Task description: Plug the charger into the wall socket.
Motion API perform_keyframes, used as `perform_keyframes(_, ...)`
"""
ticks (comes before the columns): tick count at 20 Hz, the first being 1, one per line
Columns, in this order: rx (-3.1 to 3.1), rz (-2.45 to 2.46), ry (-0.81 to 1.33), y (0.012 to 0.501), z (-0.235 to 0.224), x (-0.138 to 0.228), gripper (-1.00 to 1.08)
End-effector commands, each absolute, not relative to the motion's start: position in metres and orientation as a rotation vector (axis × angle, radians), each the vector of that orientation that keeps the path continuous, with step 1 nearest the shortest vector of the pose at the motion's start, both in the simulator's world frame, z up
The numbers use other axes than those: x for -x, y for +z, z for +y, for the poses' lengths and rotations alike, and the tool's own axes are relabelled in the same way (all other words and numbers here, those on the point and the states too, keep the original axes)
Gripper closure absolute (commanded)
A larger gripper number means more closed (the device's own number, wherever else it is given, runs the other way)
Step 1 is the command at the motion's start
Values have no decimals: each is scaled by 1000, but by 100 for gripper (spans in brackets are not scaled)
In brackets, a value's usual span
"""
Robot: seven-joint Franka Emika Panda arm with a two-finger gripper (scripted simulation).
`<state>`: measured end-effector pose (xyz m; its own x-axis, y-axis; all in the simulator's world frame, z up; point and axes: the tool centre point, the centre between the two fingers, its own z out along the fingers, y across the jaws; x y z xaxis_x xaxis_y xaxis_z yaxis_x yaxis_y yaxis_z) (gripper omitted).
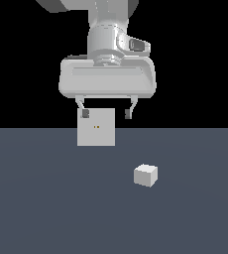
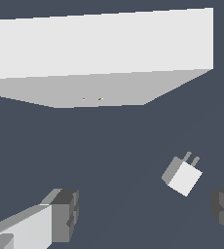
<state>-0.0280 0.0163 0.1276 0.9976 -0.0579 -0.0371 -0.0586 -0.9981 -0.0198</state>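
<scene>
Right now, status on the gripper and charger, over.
Gripper open, empty, raised. Charger loose on floor, apart from wall socket. Nothing between them.

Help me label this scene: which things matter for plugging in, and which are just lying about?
Belongs to the job: charger, wall socket, open gripper.
Lying about: nothing else; only the bare floor.

Wall socket [image 2: 99,53]: a large pale block with two tiny yellowish dots on its shaded face.
Charger [image 2: 183,176]: a small white-grey cube with two short prongs, lying tilted on the dark floor [image 2: 109,146], well apart from the socket.
Gripper [image 2: 143,211]: both grey fingertips [image 2: 65,214] in view, spread wide, nothing between them; the charger sits nearer one finger.
</scene>
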Motion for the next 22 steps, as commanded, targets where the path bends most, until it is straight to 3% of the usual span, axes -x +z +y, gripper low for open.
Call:
perform_keyframes(1, 3124, 136, 25, 124, 12, 30, -92)
perform_keyframes(22, 3103, 723, -402, 81, -40, 54, -92)
